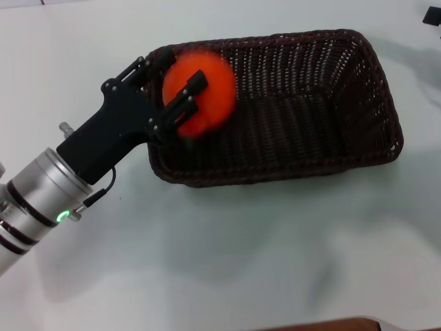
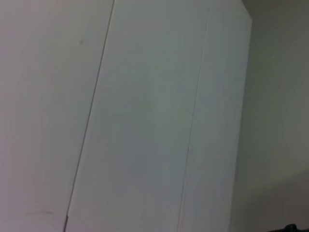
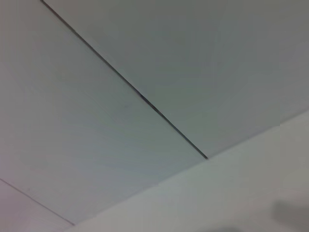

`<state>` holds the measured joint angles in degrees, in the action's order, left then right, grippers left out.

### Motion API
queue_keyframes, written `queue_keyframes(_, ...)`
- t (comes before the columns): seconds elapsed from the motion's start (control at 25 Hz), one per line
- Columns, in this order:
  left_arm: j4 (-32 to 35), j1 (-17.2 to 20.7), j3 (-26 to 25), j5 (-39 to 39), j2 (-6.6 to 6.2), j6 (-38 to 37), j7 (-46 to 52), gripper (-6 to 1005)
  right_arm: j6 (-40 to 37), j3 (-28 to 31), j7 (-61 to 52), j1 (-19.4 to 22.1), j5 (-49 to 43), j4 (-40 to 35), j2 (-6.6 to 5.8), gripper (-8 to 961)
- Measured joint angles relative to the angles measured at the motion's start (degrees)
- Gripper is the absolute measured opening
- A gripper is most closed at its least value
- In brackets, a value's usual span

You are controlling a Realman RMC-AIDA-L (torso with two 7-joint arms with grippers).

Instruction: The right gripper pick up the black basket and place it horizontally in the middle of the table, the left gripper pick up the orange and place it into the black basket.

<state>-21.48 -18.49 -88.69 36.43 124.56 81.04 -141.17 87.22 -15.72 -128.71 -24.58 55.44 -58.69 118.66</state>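
My left gripper (image 1: 180, 103), a slender black claw on a silver-grey arm reaching in from the table's near left, is letting go of the smooth round red-orange orange (image 1: 201, 93). The fruit is over the left end of the large dark woven wicker basket (image 1: 303, 110), which lies lengthwise mid-table (image 1: 241, 262). Step in hand: depositing. Next, I judge: withdraw. My right gripper (image 1: 433, 17) sits parked at the far right corner; it is open.
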Motion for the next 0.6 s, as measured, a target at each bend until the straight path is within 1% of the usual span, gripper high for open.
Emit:
queue_keyframes(0.08,-0.02,0.03,-0.21,-0.01,0.01,-0.38,-0.36,614,-0.58,0.08,1.87,0.41,1.7,1.14,0.06,791)
queue_keyframes(0.24,0.16,0.66,-1.2,-0.02,-0.07,-1.78,-1.46,697,-1.41,0.54,6.66,1.2,5.4,3.53,0.23,791)
queue_keyframes(0.32,0.5,1.28,-3.46,-0.03,-0.08,-2.28,-1.5,739,-2.45,1.23,11.58,1.63,8.48,5.73,0.51,791)
queue_keyframes(0.36,0.75,1.66,-5.24,-0.07,-0.11,-2.48,-1.56,760,-3.18,1.79,15.14,1.86,10.88,7.99,0.66,791)
queue_keyframes(0.4,1.35,2.15,-8.05,-0.05,0.0,-2.57,-1.81,781,-3.72,2.25,18.78,2.02,13.05,10.19,0.68,791)
queue_keyframes(0.48,3.22,2.68,-14.75,-0.09,0.05,-2.61,-2.71,822,-4.64,3.46,26.46,2.23,17.4,15.33,0.64,791)
queue_keyframes(0.56,5.67,2.77,-21.93,-0.14,-0.1,-2.35,-3.53,856,-5.46,5.05,37.05,2.47,23.14,22.01,0.6,791)
queue_keyframes(0.6,6.33,2.86,-24.4,-0.14,-0.14,-2.3,-3.64,869,-5.67,5.99,43.27,2.55,26.06,25.76,0.68,791)
